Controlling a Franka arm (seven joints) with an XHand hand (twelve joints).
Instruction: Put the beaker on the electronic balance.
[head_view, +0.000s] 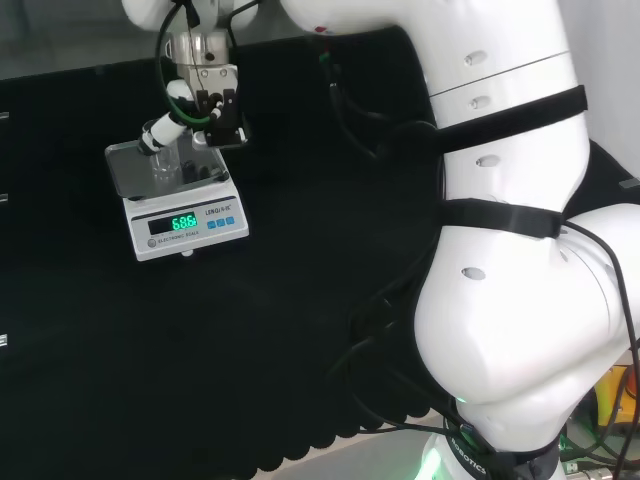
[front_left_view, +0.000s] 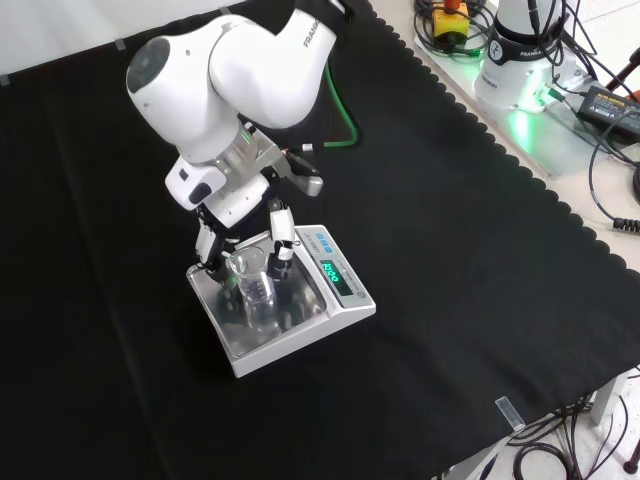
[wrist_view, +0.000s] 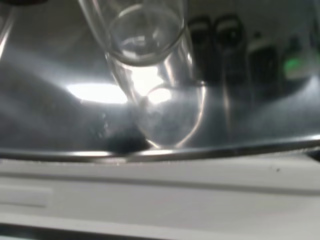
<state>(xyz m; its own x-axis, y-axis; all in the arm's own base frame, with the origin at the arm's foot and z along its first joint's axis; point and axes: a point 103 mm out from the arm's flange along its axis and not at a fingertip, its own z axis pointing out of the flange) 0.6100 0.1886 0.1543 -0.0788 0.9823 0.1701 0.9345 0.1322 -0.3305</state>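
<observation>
In the front view, left of centre, the hand reaches down from the arm with fingers on either side of the beaker, apparently open around its upper part. The beaker stands on the steel pan of the electronic balance, whose display is lit at its right. Whether the fingers touch the glass is hard to tell.

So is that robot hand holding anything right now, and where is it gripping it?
No: the hand is open around the clear beaker near its rim, fingers on either side, as it stands on the balance.
</observation>
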